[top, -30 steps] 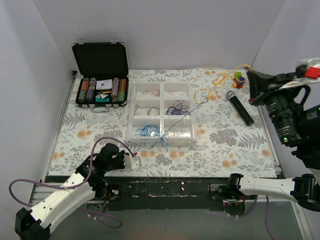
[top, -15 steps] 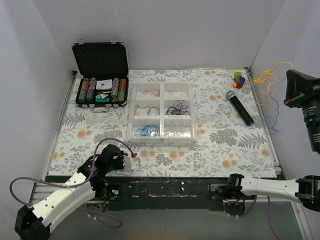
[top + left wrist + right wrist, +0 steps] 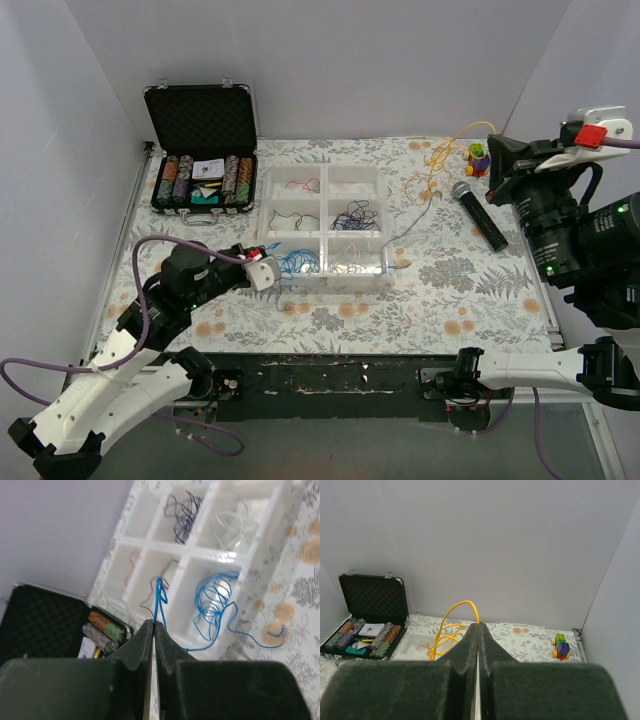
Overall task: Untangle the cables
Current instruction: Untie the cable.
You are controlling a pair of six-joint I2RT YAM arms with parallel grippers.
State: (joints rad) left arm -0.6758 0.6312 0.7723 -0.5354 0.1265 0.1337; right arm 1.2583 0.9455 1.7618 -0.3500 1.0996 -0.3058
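Observation:
My left gripper (image 3: 266,270) is at the front left corner of the white divided tray (image 3: 262,215). In the left wrist view it (image 3: 154,626) is shut on a blue cable (image 3: 160,597) that trails to a blue tangle (image 3: 215,605) in the tray's near compartment. My right gripper (image 3: 497,142) is raised high at the right. It (image 3: 478,625) is shut on a yellow cable (image 3: 445,627), which hangs in loops (image 3: 440,160) over the table's far right. A thin blue strand (image 3: 400,228) runs from these loops down to the tray. Dark cables (image 3: 350,214) lie in a middle compartment.
An open black case of poker chips (image 3: 202,150) stands at the back left. A black microphone (image 3: 478,214) lies right of the tray. A small brick toy (image 3: 479,158) sits at the back right corner. White walls close in three sides.
My left arm rose from the near table edge to the tray's front left corner. My right arm swung out right with the yellow cable, then back towards the middle.

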